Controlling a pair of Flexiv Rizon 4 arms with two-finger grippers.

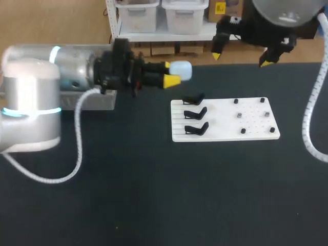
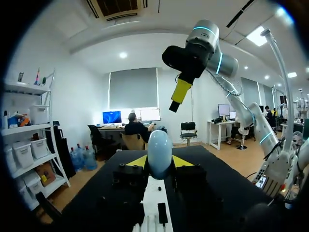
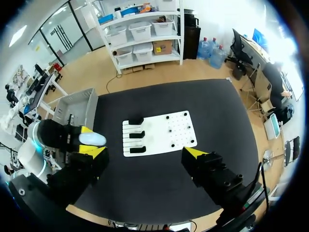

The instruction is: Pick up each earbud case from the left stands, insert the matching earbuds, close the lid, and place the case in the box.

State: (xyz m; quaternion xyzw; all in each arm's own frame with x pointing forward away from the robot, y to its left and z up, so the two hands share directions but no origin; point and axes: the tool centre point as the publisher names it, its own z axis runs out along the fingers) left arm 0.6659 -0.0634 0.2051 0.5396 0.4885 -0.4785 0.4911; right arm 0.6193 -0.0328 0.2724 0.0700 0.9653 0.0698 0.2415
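A pale blue earbud case (image 1: 182,70) is held above the table, left of the white board (image 1: 225,134), with my left gripper (image 1: 171,73) shut on it. In the left wrist view the case (image 2: 159,151) stands upright between the yellow tips of the left gripper (image 2: 159,163). Three black stands (image 1: 195,113) on the board's left part are bare. Small dark and grey pieces (image 1: 239,115) sit on its right part. My right gripper (image 1: 241,59) hangs wide open, high over the table's far edge behind the board. Its fingers (image 3: 193,153) frame the board (image 3: 166,126) from above.
A grey box (image 1: 100,101) stands at the table's left, partly hidden behind my left arm; it also appears in the right wrist view (image 3: 75,107). The black table (image 1: 164,195) stretches in front of the board.
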